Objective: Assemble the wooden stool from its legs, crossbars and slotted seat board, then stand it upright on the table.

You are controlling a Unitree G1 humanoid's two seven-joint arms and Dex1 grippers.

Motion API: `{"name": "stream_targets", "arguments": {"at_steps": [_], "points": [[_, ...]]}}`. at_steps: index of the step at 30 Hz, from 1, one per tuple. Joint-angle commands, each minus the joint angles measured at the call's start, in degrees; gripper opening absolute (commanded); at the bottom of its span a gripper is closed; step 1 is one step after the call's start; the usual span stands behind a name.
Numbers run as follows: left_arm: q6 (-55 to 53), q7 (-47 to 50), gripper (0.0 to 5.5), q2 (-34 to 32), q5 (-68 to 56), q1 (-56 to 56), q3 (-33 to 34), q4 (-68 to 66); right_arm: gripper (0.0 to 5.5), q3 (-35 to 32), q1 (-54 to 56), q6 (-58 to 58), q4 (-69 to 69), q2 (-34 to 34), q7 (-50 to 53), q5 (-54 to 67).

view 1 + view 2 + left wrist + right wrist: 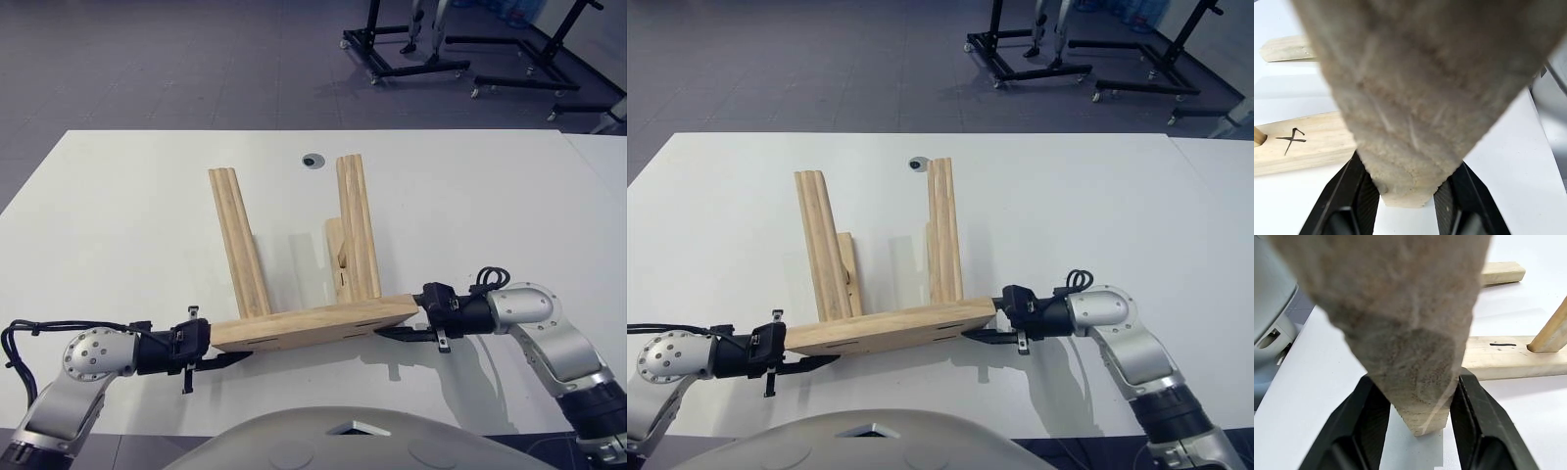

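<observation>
The assembled wooden stool lies on the white table [118,215]. Its slotted seat board [313,324] stands on edge near the front, and the legs [238,240] [358,227] point away from me. A short crossbar [336,245] shows between the legs. My left gripper [211,354] is shut on the board's left end and my right gripper [407,323] on its right end. The left wrist view has black fingers [1347,196] on either side of the board's edge [1415,98], with a leg marked X [1303,142] behind. The right wrist view has the fingers [1471,426] clamping the board [1400,308].
A small round hole [313,160] sits in the table behind the legs. Black wheeled frames [431,49] stand on the floor beyond the table's far edge. Bare tabletop lies to both sides of the stool.
</observation>
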State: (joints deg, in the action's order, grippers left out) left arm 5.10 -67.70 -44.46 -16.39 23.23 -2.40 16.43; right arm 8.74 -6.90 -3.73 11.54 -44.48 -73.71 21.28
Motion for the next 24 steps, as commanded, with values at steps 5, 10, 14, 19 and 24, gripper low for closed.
{"name": "stream_targets", "arguments": {"at_steps": [5,10,14,19,24], "points": [[-20.08,-1.49,1.34,-1.19,-23.4,-1.09,7.75,6.06,1.63,-4.04,-1.12,-15.71,13.54,-1.35,1.27,15.61],[-32.89,-1.36,1.35,-4.39,-39.41,-2.95,14.57,12.09,1.63,-9.68,2.72,-30.5,22.1,-6.7,1.67,32.85],[-43.45,6.42,1.35,-9.6,-60.7,-6.79,17.84,18.96,1.62,-14.46,8.16,-43.39,24.51,-12.86,6.3,52.16],[-47.93,17.85,1.33,-22.05,-89.87,-7.53,21.71,19.34,1.48,-13.79,17.04,-59.05,14.37,-31.37,11.32,86.35],[-46.09,24.41,1.3,-20.81,-96.6,-7.79,22.94,20.61,1.32,-4.8,27.94,-75.63,0.66,-39.82,4.82,91.7]]}}
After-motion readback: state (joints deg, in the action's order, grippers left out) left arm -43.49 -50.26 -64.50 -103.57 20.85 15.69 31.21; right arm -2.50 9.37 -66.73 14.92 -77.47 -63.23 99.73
